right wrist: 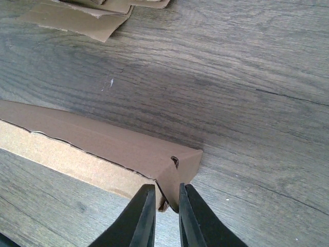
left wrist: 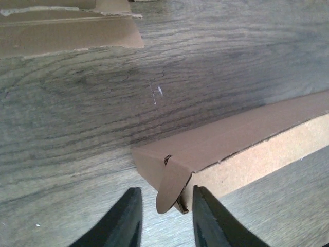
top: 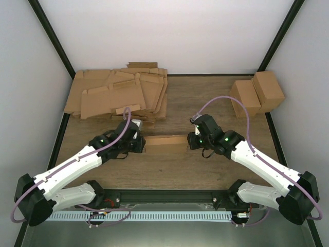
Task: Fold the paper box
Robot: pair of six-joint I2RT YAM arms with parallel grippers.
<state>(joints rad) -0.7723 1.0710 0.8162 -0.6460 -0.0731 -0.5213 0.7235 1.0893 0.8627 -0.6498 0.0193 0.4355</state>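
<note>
The paper box [top: 165,144] stands tall and narrow on the middle of the wooden bench [top: 205,172], its long axis running left to right, between the two arms and well apart from the other cardboard. The left claw [top: 140,143] meets the box's left end. In the left wrist view its dark fingers [left wrist: 126,221] stand narrowly apart on either side of the rounded left-end tab [left wrist: 172,188], and bench shows between the tab and one finger, so the tab is straddled, not clamped. The right claw [top: 191,140] meets the right end. In the right wrist view its fingers [right wrist: 144,216] are drawn close together with the right-end tab [right wrist: 167,180] between them. A spread stack of flat die-cut sheets [top: 121,95] occupies the far left of the bench, its edge reaching close to the left claw. Two small closed cartons [top: 257,95] stand side by side at the far right.
</note>
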